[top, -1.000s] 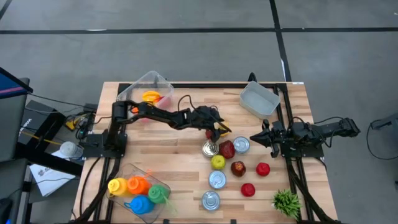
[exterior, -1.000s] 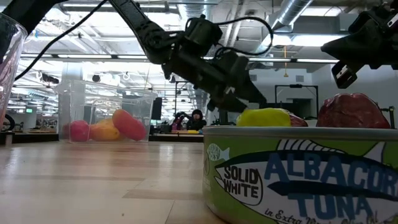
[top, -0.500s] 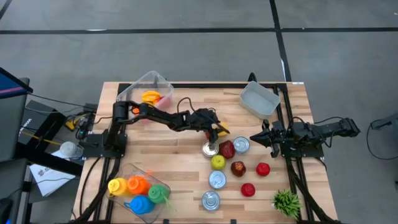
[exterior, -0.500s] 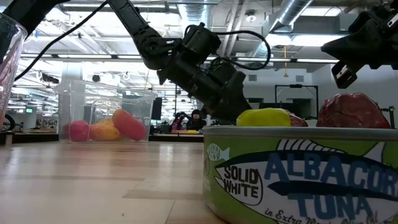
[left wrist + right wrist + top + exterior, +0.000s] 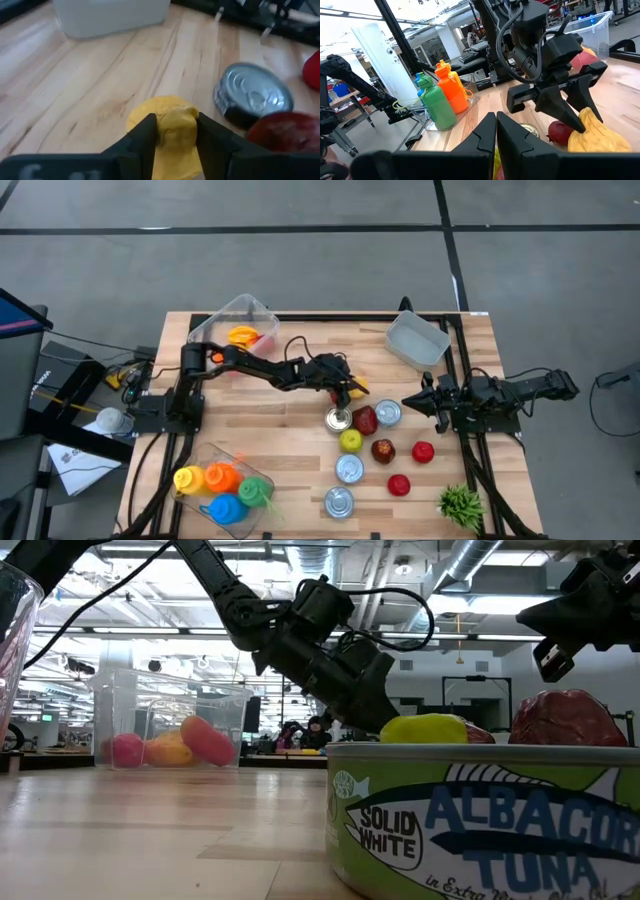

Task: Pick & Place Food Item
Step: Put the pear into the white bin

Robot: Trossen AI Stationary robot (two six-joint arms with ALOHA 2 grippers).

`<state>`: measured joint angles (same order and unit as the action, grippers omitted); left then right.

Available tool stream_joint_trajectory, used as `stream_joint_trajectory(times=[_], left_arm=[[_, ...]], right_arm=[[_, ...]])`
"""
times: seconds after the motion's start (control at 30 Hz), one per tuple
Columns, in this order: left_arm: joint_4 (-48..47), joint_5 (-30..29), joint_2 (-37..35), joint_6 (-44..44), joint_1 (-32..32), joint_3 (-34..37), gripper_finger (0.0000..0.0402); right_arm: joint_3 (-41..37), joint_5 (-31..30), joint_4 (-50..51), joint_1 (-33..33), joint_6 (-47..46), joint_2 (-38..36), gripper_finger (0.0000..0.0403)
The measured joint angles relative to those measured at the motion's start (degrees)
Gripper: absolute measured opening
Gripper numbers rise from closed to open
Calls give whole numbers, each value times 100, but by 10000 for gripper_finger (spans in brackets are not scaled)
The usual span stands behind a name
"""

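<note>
A yellow food item [image 5: 167, 132] lies on the wooden table near its middle, and also shows in the high view [image 5: 358, 387] and the right wrist view [image 5: 598, 135]. My left gripper [image 5: 349, 389] reaches out from the table's left side and is shut on it. My right gripper [image 5: 408, 401] waits shut above the table's right side, holding nothing. My left gripper pinches the yellow food item's two sides [image 5: 159, 131] between its two fingers [image 5: 144, 136]. The fingers come from the table's left, slanting downward. The item's far end [image 5: 165, 102] sticks out past the fingertips and lies low on the wood.
Several tins [image 5: 387, 413] and red fruits [image 5: 365, 420] crowd the table just nearside of the gripper. At far left a clear bin [image 5: 240, 325] holds food. An empty bin [image 5: 418, 340] sits far right, a bottle tray [image 5: 225, 485] near left, a plant [image 5: 460, 505] near right.
My left gripper's fingers have closed in from wide apart onto the yellow food item, which has stayed in its place on the table.
</note>
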<state>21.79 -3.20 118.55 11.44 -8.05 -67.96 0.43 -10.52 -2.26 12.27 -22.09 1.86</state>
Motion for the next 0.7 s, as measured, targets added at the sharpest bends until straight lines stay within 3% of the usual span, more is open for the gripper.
stream_joint_trajectory(times=[0.3, 0.47, 0.7], left_arm=[[5, 1, -786, 143, -7, -7, 99], [-31, 10, -1889, 553, -7, -9, 99], [-79, 588, -3712, 1430, -37, -7, 101]], right_arm=[[0, 0, 0, 0, 0, 1, 10], [0, 0, 0, -2, 1, 0, 10], [0, 0, 0, -1, 2, 1, 10]])
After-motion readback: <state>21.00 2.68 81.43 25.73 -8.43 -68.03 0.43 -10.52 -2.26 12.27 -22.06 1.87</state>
